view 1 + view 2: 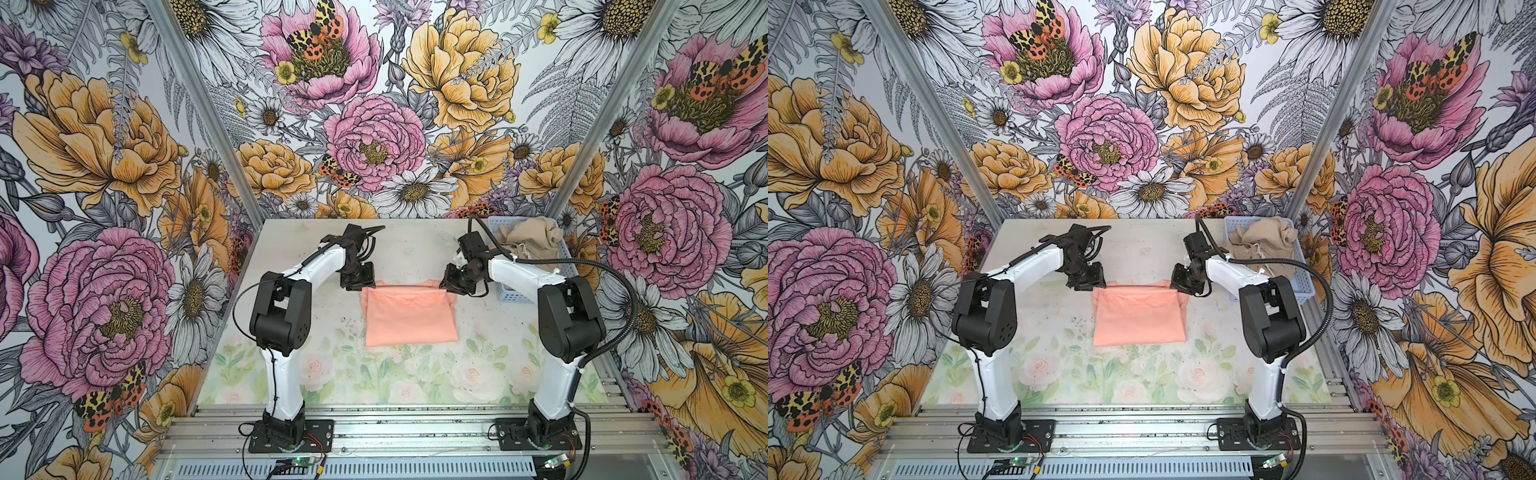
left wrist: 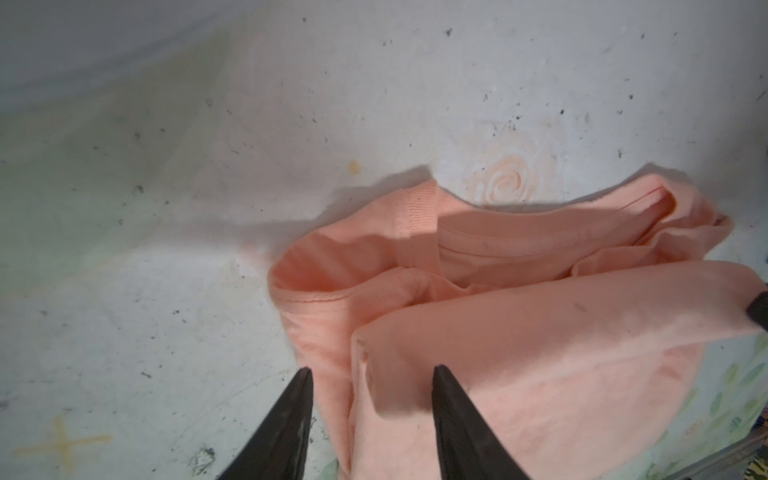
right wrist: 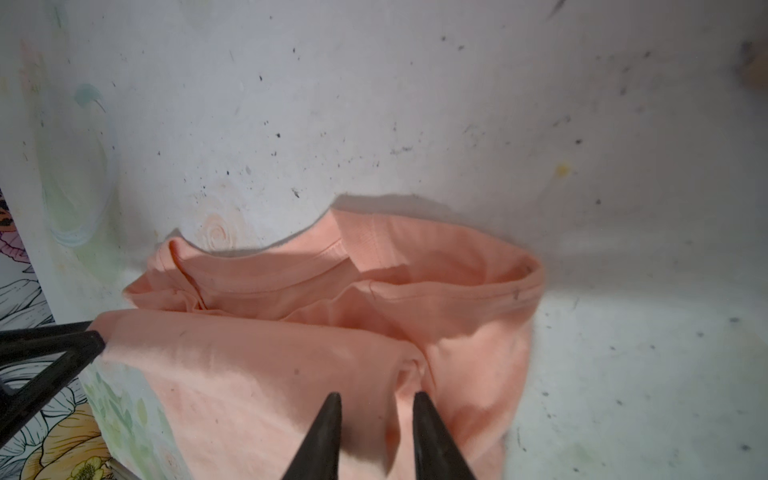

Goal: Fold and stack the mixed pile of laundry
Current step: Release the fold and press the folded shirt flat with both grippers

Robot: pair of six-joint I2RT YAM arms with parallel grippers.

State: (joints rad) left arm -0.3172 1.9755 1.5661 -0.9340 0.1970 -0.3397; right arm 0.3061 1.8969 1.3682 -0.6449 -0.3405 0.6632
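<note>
The folded T-shirt (image 1: 409, 318) lies mid-frame on the bench (image 1: 316, 332); the shorts (image 1: 530, 239) fill the basket (image 1: 511, 297) at centre right. Over the shirt's upper corners the left gripper (image 2: 374, 372) gapes wide and the right gripper (image 3: 376, 397) narrowly, both holding nothing.

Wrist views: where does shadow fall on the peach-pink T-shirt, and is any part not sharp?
Left wrist view: a soft shadow crosses the collar of the folded peach-pink cotton T-shirt and the speckled white table beside it; the black jaws of the left gripper look slightly soft. Right wrist view: a shadow likewise lies on the collar; the far corners look blurred.
</note>
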